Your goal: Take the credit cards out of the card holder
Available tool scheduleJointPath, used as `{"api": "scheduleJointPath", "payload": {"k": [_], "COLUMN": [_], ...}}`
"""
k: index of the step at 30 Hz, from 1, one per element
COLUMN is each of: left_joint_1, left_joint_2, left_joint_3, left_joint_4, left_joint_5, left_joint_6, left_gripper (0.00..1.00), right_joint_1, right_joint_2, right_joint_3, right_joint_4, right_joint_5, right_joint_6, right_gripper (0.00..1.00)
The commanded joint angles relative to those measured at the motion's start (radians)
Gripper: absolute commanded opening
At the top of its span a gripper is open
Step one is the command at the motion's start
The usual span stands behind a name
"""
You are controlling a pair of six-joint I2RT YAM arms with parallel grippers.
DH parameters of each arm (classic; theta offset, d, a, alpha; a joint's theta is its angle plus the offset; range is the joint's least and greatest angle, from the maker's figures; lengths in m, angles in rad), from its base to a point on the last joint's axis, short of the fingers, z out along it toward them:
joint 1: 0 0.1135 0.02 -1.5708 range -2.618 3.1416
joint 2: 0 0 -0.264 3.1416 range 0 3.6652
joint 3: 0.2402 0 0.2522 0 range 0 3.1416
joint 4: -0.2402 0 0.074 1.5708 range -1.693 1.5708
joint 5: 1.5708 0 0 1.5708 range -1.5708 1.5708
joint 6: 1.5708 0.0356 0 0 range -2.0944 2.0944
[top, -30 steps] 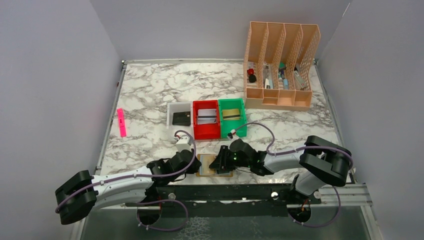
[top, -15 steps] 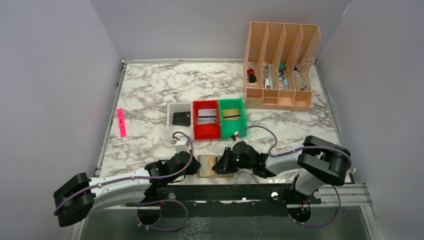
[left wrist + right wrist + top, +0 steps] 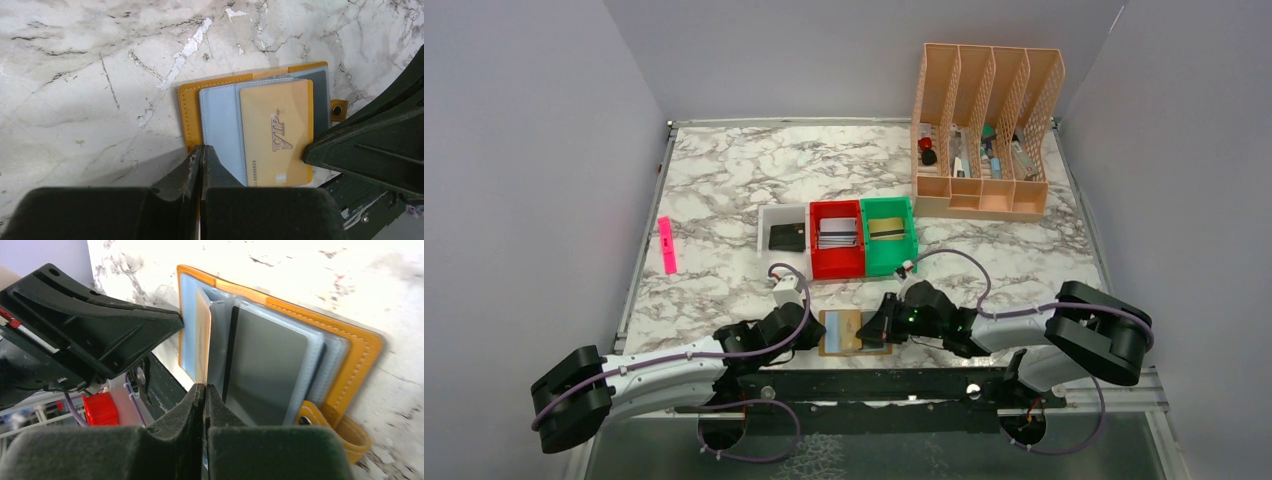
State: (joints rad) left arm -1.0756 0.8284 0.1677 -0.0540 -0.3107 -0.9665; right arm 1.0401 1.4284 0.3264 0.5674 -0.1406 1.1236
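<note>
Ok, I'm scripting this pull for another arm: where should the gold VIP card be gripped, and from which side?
Probably the card's long edge nearest the snap tab, pinched across its thickness, coming low from that side: that edge stands free of the blue pockets, and the left hand occupies the holder's opposite side.

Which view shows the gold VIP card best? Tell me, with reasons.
Left wrist: the gold VIP card faces the camera on the card holder, lettering readable. Right wrist shows it only edge-on; top external shows just a tiny tan patch.
</note>
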Motion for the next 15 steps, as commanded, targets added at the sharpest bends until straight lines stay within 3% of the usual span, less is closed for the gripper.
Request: {"api": "scheduleJointPath", "payload": {"k": [1,8,15], "left_joint_1": [-0.004,-0.004,-0.005], "left_joint_2": [0.000,-0.058,-0.062], "left_joint_3": [-0.016,0.049,0.106], "left_joint_4": [-0.062,-0.062,0.003], "left_joint_5": [0.002,0.019,0.090], "left_joint_6": [-0.006,0.026,0.087], "left_gripper": [0.04,0.37,0.44], "right_joint_1": [-0.015,-0.022,-0.028], "right_joint_2": [-0.024,0.086,0.160], "right_joint_3": [-0.037,-0.022,-0.021], "right_joint_4": [-0.011,0.025,0.083], "right_joint_5": [-0.011,-0.040,-0.060], "right_joint_6": [-0.010,0.008,0.030], "right_gripper": [0.08,0.08,0.08]}}
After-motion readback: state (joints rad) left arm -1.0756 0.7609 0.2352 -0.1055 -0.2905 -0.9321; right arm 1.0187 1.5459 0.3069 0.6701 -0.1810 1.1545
